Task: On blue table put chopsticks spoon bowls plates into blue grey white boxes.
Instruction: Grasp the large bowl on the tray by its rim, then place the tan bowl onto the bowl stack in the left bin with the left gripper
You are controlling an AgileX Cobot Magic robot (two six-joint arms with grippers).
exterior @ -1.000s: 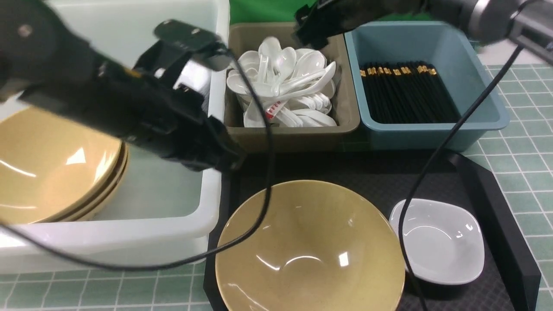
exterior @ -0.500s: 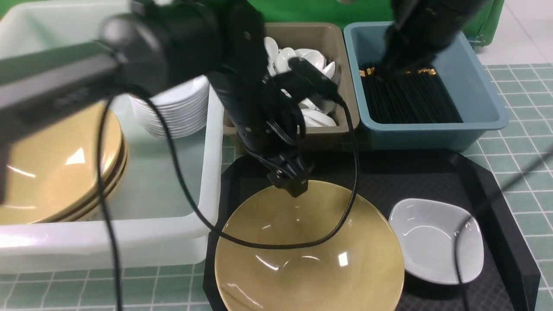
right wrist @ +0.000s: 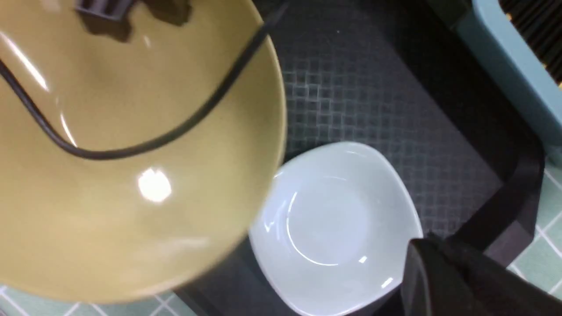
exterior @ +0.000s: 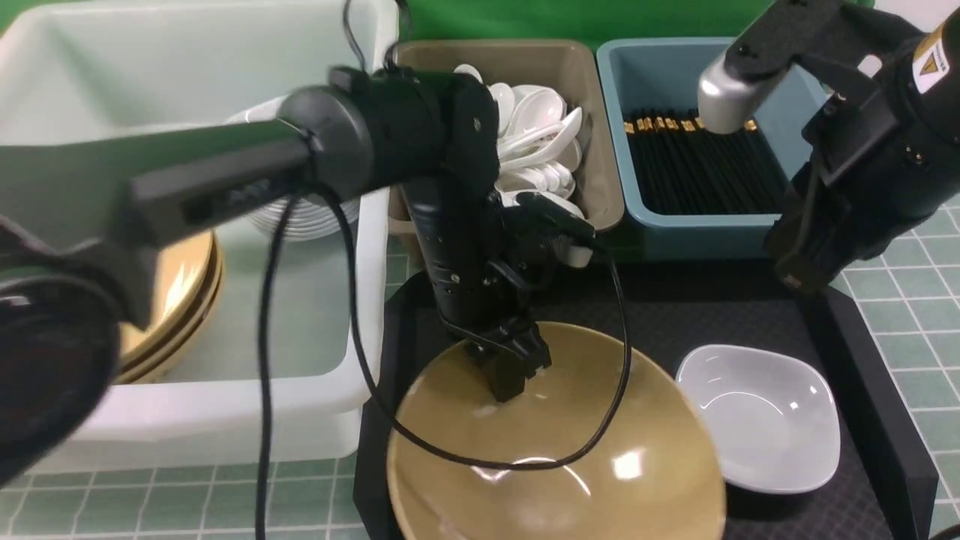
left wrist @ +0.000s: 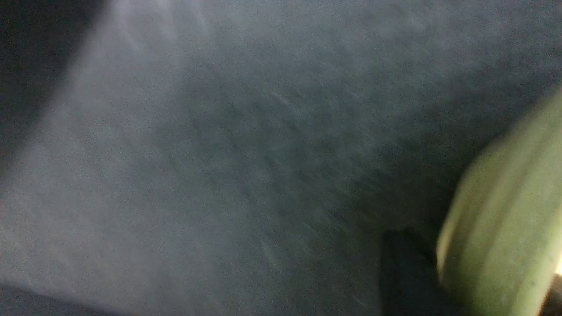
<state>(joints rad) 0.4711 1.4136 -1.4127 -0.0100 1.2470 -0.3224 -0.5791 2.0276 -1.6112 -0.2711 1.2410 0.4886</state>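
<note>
Clamps left gripper [exterior: 514,375] on far rim of bowl [exterior: 570,409], tilted over tray [exterior: 750,307] — likely heavy, stiff, slick, breakable, so wants deep rim bite. Hangs right gripper [exterior: 796,279] far right — jaws together, empty.

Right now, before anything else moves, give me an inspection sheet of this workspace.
Surface: blue table, tiled, with a black tray on it.
Job's things: tan bowl and white plate side by side on the tray; stacked tan bowls and white plate stack in the white tub; white spoons in the grey box; chopsticks in the blue box.
Clutter: nothing seen.
Grippers: left gripper shut on the tan bowl's far rim; right gripper shut, nothing seen in it, near the tray's far right corner.
Cables: black cable loops over the tan bowl.
Surroundings: green backdrop behind the boxes.
</note>
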